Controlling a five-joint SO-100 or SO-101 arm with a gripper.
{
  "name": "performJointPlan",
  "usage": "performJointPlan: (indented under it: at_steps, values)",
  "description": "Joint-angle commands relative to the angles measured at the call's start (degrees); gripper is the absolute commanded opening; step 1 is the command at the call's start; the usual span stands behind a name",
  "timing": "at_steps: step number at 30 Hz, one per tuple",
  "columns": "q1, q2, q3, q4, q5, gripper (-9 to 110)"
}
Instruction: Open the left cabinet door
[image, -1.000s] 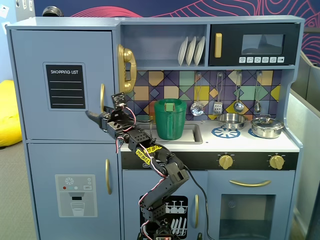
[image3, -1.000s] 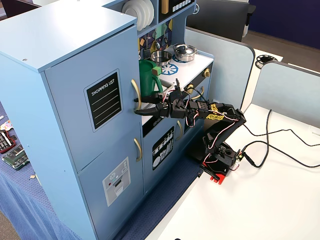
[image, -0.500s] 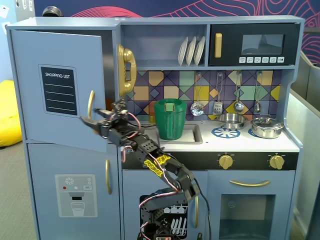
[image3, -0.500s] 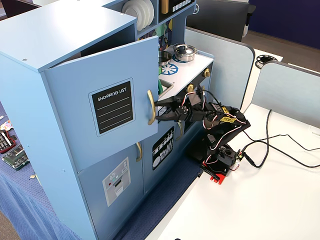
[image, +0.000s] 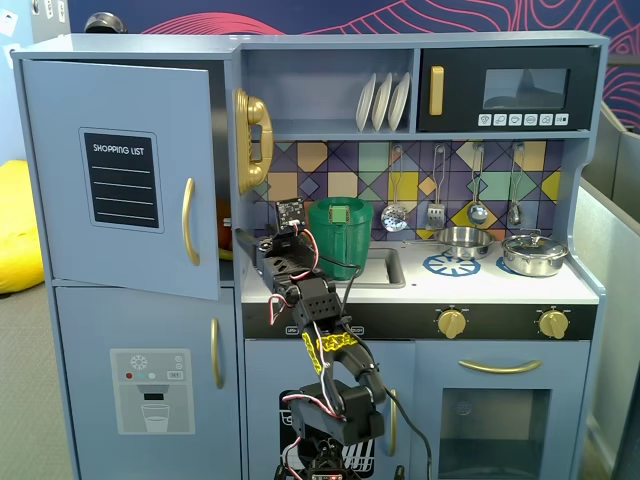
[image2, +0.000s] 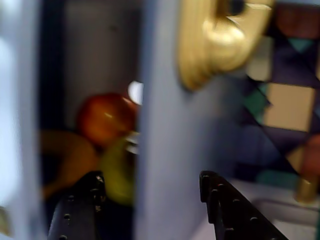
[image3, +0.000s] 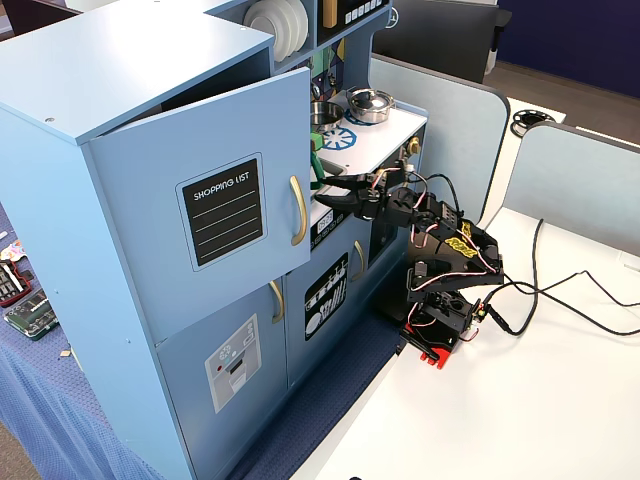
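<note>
The left cabinet door (image: 120, 100), blue-grey with a black "SHOPPING LIST" panel and a curved gold handle (image: 188, 222), stands partly open; both fixed views show it (image3: 200, 160). My gripper (image: 246, 243) is open at the door's free edge, just right of and behind the handle (image3: 297, 210), level with the counter. In the wrist view the gripper (image2: 150, 182) has its black fingers (image2: 82, 205) on either side of the fridge's blue-grey side wall (image2: 165, 150). The door edge (image2: 15, 125) is at the far left. It holds nothing.
Toy fruit (image2: 105, 117) lies inside the open compartment. A gold toy phone (image: 253, 140) hangs above the gripper. A green cup (image: 340, 235) sits by the sink. The water-dispenser door (image: 150, 390) is shut below. The arm's base stands on a white table (image3: 540, 400) with cables.
</note>
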Motion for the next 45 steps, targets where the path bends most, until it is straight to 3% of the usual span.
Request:
performJointPlan:
  at_steps: [1,8,20,24,29,32,45]
  values:
    - [-1.2,-6.2,-2.3,-3.3,-3.0,15]
    - [-13.9,-12.2,-3.6,-10.9,-12.0,13]
    - [-29.1,-12.4,-5.6,-10.7,-16.6,14]
    - [-18.3,-11.6,-3.5,-6.4,-14.2,13]
    - [4.6,-8.4,3.3,12.7,-10.6,12]
    - [13.1,-4.2,9.9,22.5,-6.6,13]
    - [22.6,15.4,36.9,47.4,8.6,10]
